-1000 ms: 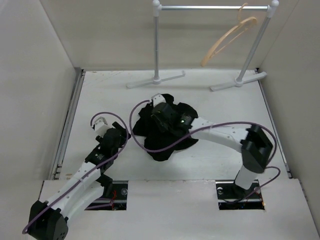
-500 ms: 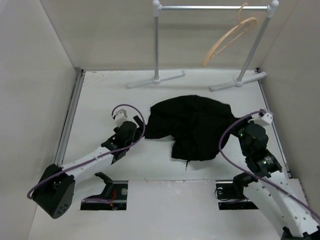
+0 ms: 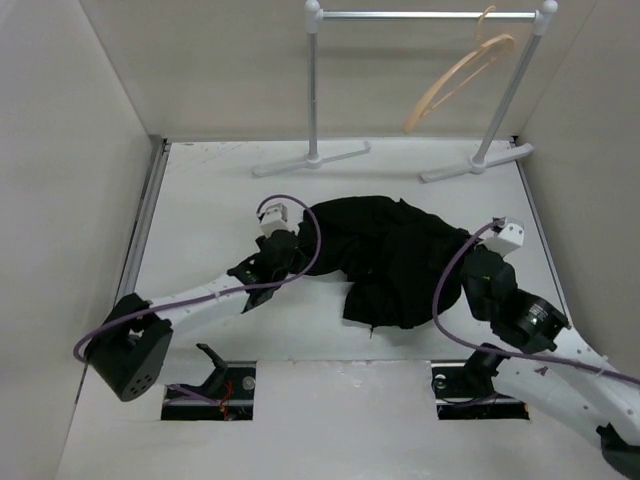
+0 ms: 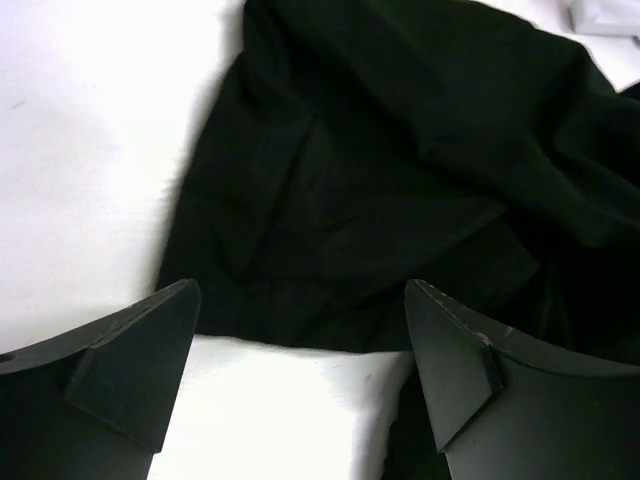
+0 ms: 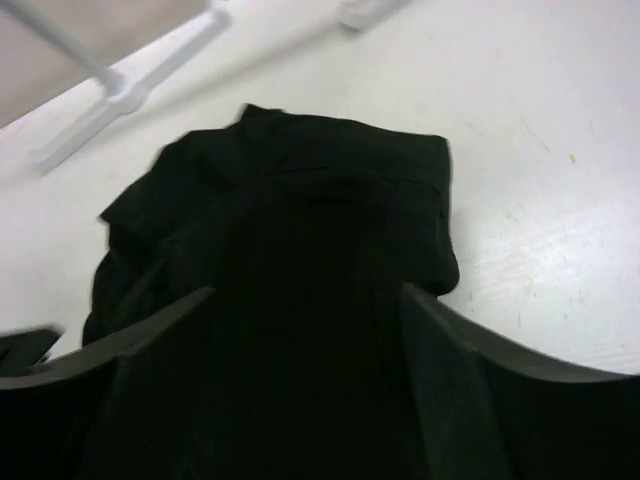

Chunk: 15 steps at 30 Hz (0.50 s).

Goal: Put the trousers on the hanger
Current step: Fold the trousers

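The black trousers (image 3: 390, 250) lie crumpled and spread out mid-table. The tan wooden hanger (image 3: 455, 78) hangs tilted from the rail at the back right, far from both arms. My left gripper (image 3: 295, 258) sits low at the trousers' left edge. In the left wrist view it (image 4: 300, 385) is open, with bare white table between its fingers and the trousers (image 4: 400, 170) just ahead. My right gripper (image 3: 462, 280) is at the cloth's right edge. In the right wrist view it (image 5: 305, 345) stands open over the trousers (image 5: 300, 230), with cloth lying between its fingers (image 5: 470, 350).
The grey metal rail (image 3: 420, 15) on two posts stands at the back, its white feet (image 3: 312, 158) (image 3: 478, 160) resting on the table just beyond the trousers; both feet show in the right wrist view, one only in part. Walls enclose the table on the left, right and back.
The right arm drew the bunched trousers out to the right, pulled back, and its jaws have now opened. The left arm swung right up to the cloth's left edge.
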Motion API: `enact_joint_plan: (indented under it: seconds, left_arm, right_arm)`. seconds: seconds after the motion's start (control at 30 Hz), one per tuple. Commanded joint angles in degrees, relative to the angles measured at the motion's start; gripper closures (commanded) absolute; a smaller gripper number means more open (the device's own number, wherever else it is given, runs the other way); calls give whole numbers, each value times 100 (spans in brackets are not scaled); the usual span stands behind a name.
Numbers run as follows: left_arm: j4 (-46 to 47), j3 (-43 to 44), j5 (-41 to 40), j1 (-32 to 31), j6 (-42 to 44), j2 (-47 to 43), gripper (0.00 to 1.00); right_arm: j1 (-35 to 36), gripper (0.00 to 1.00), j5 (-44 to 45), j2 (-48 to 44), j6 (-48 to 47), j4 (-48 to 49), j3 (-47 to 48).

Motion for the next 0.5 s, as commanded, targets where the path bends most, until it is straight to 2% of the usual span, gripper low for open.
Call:
enact_joint_plan:
  seconds: [0.0, 0.03, 0.07, 0.1, 0.13, 0.2, 0.23, 0.27, 0.33, 0.37, 0.4, 0.47]
  left_arm:
    - [116, 854, 217, -235, 349, 646, 15]
    - [20, 1127, 314, -288, 402, 954, 14]
    - [-51, 1390, 367, -323, 455, 1270, 13]
    - [-87, 1619, 428, -298, 464, 1578, 13]
    - [-78, 1813, 464, -271, 455, 1842, 12]
    - [-43, 2190, 508, -175, 473, 2325, 11]
    - [-78, 2454, 551, -131, 490, 2641, 11]
    - [-130, 2718, 639, -87, 516, 2966, 11]
    - [-227, 3149, 946, -25, 499, 3512, 14]
    - [-219, 3238, 1026, -16, 473, 3645, 18]
    - [-167, 3265, 1079, 1, 438, 3742, 28]
    - [44, 3195, 1053, 27, 394, 3822, 58]
  right_arm:
    - [976, 29, 1376, 244, 63, -702, 792]
    - [1284, 38, 1158, 445, 124, -755, 888]
    - [1513, 51, 895, 674, 134, -764, 950]
    - [1681, 72, 631, 928, 169, -825, 1021]
    - [1795, 82, 359, 1174, 195, -895, 1056]
    - [1980, 82, -47, 1571, 353, -949, 1083]
    - [2068, 75, -74, 1659, 414, -905, 1022]
    - [2130, 61, -109, 1704, 493, -844, 934]
    - [2201, 22, -206, 1696, 643, -782, 697]
    - [2201, 12, -354, 1678, 722, -764, 557]
    - [2140, 9, -539, 1678, 827, -712, 408]
    - [1877, 6, -741, 1651, 933, -450, 65]
